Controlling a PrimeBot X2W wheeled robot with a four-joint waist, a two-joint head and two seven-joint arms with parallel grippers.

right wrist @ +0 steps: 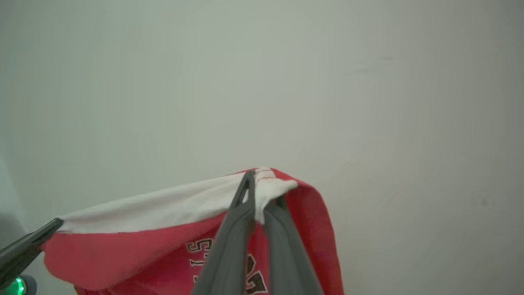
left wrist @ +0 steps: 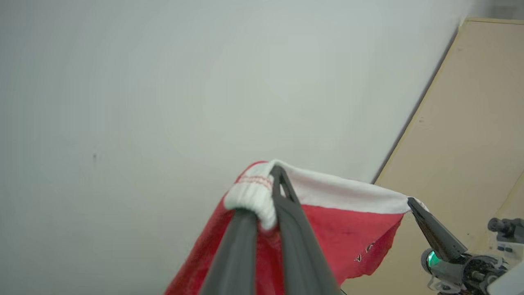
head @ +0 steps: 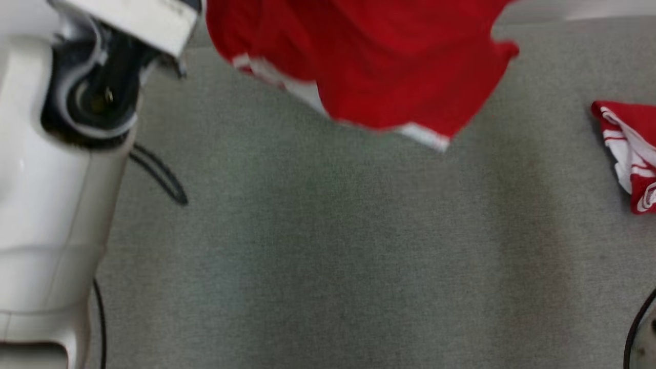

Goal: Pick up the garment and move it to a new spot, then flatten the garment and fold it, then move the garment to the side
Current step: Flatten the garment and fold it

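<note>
The garment (head: 379,61) is red with white trim and hangs in the air over the grey surface, its lower hem swinging near the top of the head view. My left gripper (left wrist: 264,192) is shut on the white ribbed band at one corner of the garment (left wrist: 344,229). My right gripper (right wrist: 262,188) is shut on the band's other corner, and the garment (right wrist: 135,246) shows dark lettering below it. The white band is stretched between the two grippers. Each wrist view shows the other arm's dark fingers (left wrist: 425,223) pinching the far corner.
A grey cloth-covered table (head: 328,246) lies below. Another red and white garment (head: 630,154) lies bunched at its right edge. My pale left forearm (head: 56,179) rises at the left with a black cable (head: 159,174) beside it. A pale wall and a beige panel (left wrist: 462,143) stand behind.
</note>
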